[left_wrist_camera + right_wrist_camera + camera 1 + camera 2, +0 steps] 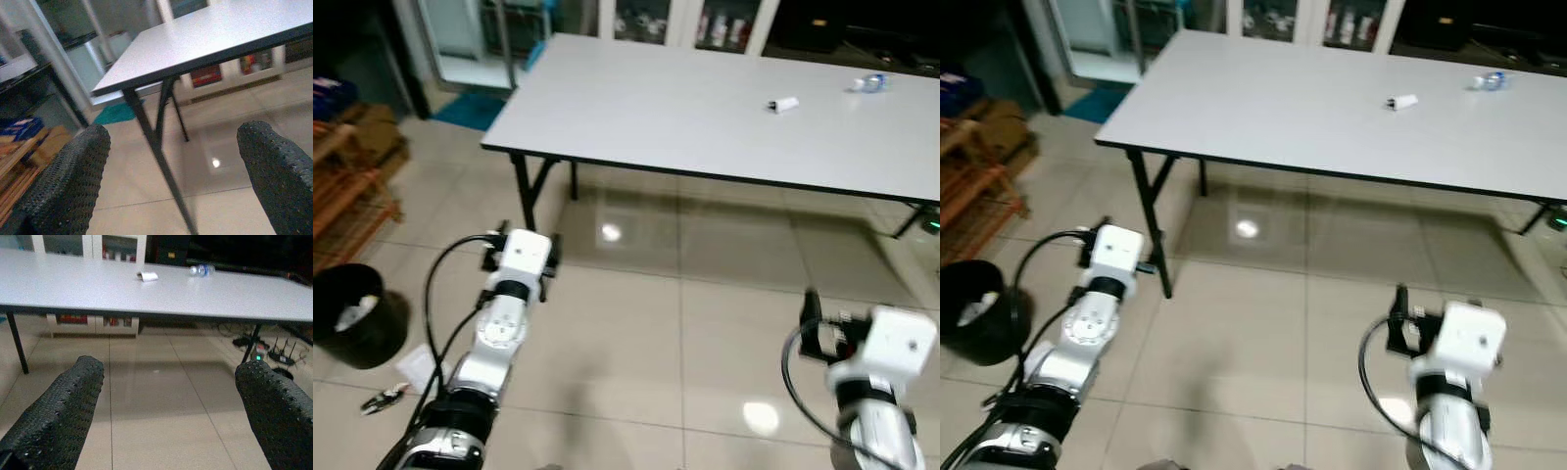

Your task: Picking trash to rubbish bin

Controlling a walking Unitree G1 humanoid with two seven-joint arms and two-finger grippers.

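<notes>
black bin on floor holds white trash, left gripper and right gripper both spread wide, empty.

Both arms are silver, jointed metal, each ending in a boxy white wrist housing — the left arm's white housing sits above a round silver joint, the right arm's white housing carries a small dark dot. A black cable loops beside each arm. The black fingers are rubbery, covered in fine raised dots.
</notes>
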